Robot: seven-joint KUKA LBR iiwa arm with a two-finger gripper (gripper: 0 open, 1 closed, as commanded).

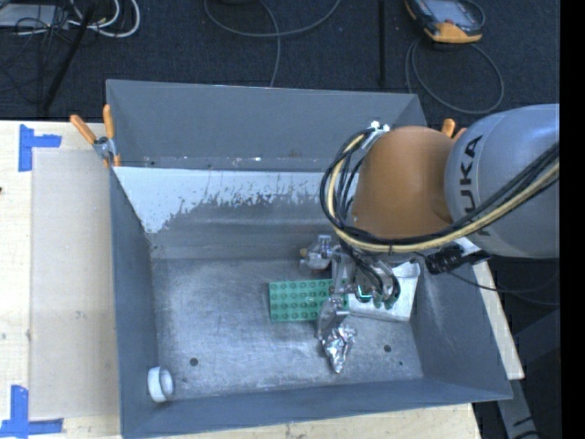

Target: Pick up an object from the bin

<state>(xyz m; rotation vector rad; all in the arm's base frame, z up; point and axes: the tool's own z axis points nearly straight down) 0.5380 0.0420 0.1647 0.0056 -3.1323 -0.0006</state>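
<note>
End effector (pixel 335 323), grip unclear, over crumpled silvery foil (pixel 337 348), beside studded green plate (pixel 295 300)

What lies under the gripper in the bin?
The right end of a green studded plate, a white flat piece and, by its tip, crumpled foil. The arm covers most of the white piece.

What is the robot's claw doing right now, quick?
Gripper: open or closed cannot be told; it sits at the green studded plate's right edge.
</note>
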